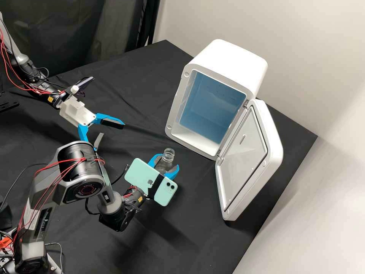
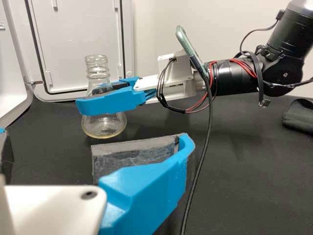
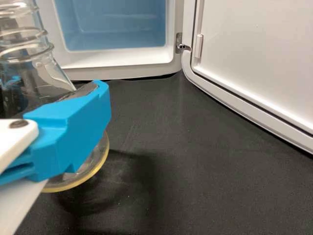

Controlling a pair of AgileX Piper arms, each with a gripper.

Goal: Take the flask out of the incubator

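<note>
I see the clear glass conical flask point(image 1: 167, 156) upright on the black cloth bench point(image 1: 144, 87), just before the white boxy incubator point(image 1: 228, 64), its door point(image 1: 249, 160) swung wide. My right gripper point(image 1: 164, 166) has its blue fingers clamped round the flask's body. My left gripper point(image 1: 106, 133) hangs nearby, fingers spread wide, holding nothing.

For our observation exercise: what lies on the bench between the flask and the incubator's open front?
Nothing. In the right wrist view, the black bench is bare from the flask to the incubator.
</note>
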